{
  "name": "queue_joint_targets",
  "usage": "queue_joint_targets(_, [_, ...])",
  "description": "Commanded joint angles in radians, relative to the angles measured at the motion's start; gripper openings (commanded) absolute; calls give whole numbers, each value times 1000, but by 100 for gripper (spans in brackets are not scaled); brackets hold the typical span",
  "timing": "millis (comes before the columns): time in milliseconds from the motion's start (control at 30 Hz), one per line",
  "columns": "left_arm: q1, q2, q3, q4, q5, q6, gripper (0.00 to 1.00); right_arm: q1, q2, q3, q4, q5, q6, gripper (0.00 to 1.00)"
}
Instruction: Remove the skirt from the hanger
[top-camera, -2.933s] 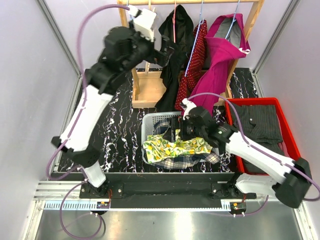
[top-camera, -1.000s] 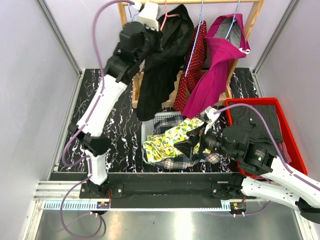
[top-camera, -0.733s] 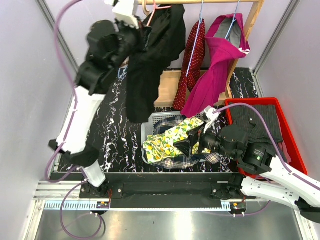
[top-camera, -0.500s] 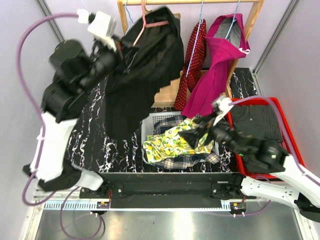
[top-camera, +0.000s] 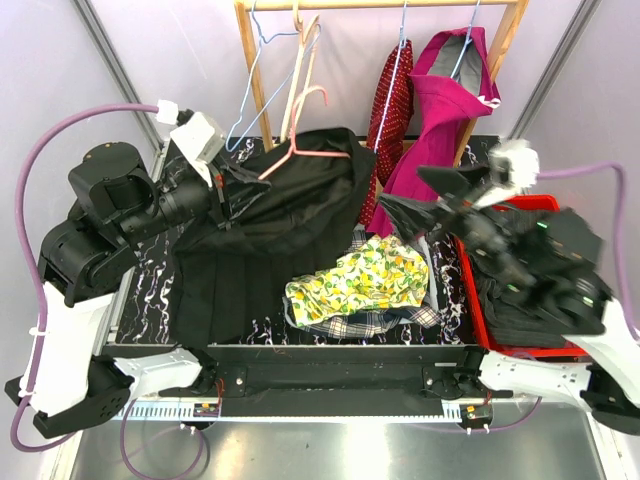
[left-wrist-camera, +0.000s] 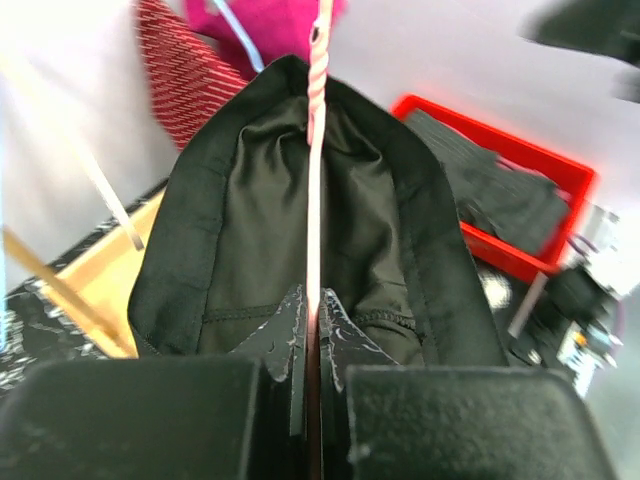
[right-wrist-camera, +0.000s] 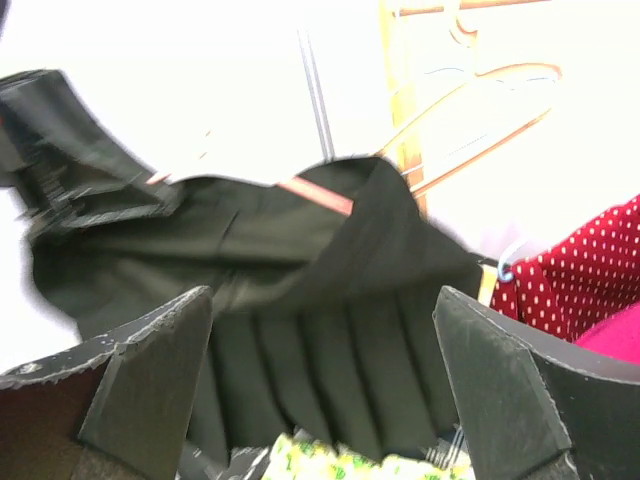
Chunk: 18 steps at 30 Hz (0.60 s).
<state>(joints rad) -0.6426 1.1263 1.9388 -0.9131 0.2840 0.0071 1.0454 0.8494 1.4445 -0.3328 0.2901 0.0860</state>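
The black pleated skirt (top-camera: 270, 235) hangs from a pink hanger (top-camera: 305, 152), off the rail and draped low over the left of the table. My left gripper (top-camera: 226, 186) is shut on the hanger's wire at the skirt's left side. In the left wrist view the pink hanger (left-wrist-camera: 318, 150) runs straight out between the shut fingers (left-wrist-camera: 285, 325), with the skirt's waistband (left-wrist-camera: 250, 230) spread round it. My right gripper (top-camera: 420, 196) is raised to the right of the skirt and open, apart from it. The right wrist view faces the skirt (right-wrist-camera: 300, 340) and hanger (right-wrist-camera: 315, 195) between the open gripper (right-wrist-camera: 320, 300).
A wooden rack (top-camera: 252, 70) at the back holds bare hangers (top-camera: 300, 60), a red dotted garment (top-camera: 390, 110) and a magenta garment (top-camera: 445, 110). A basket with yellow floral cloth (top-camera: 360, 285) sits at centre. A red bin (top-camera: 555, 202) with dark clothes is on the right.
My left arm has carried the hanger and skirt off the rail, out and leftward over the table. My right arm has lifted from the basket to skirt height, jaws open.
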Motion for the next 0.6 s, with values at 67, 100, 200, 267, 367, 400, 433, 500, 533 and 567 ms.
queue_joint_targets(67, [-3,-45,-23,51,168,21,3,7,197,50,175,128,-75,100])
queue_joint_targets(100, [-3,-49,-27,48,169,25,3,7,248,71,173,147,-77,100])
queue_joint_targets(200, [-3,-62,-34,27,172,37,2,7,319,99,178,208,-81,100])
queue_joint_targets(267, [-3,-66,-34,14,173,47,2,5,339,105,181,230,-112,100])
queue_joint_targets(367, [-3,-74,-35,-3,175,51,1,5,347,94,183,241,-117,100])
queue_joint_targets(400, [-3,-77,-37,-4,175,53,1,2,340,79,187,244,-117,100])
queue_joint_targets(433, [-3,-80,-40,-6,175,54,1,1,332,68,189,242,-115,100])
queue_joint_targets(500, [-3,-86,-44,-9,172,62,1,-1,297,25,202,230,-109,100])
queue_joint_targets(533, [-3,-91,-49,-10,167,65,1,-1,283,11,205,225,-106,100])
queue_joint_targets(567, [-3,-95,-52,-12,158,71,1,-1,271,1,207,227,-100,97])
